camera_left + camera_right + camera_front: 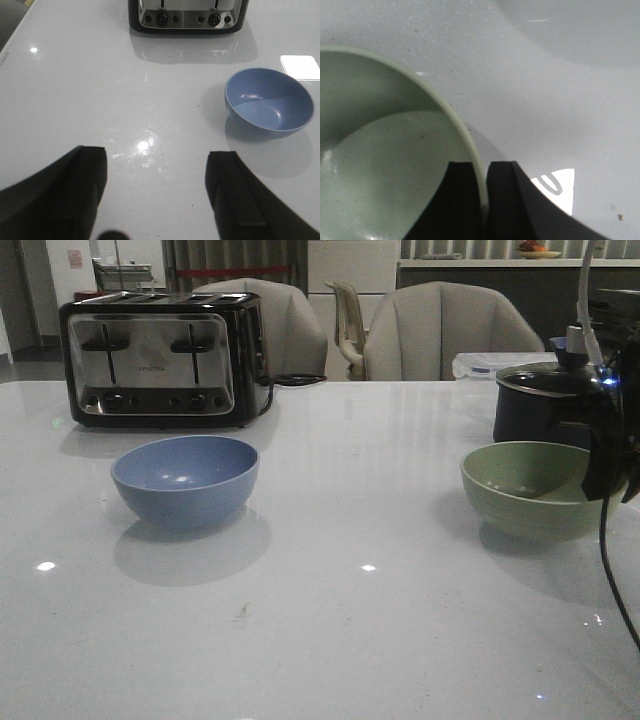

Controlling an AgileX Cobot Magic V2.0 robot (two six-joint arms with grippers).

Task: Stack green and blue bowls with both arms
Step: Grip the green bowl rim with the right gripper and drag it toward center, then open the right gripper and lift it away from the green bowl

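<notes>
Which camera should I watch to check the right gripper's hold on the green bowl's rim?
Right wrist view: the right gripper has one finger inside and one outside the green bowl rim. Front view shows the bowl partly hidden by the arm. Left wrist view doesn't show it.

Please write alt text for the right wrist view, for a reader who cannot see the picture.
The right end effector pinches the rim of the pale green bowl, one black finger inside the bowl and one outside. The bowl stands on a glossy white table and looks empty in the part shown.
</notes>
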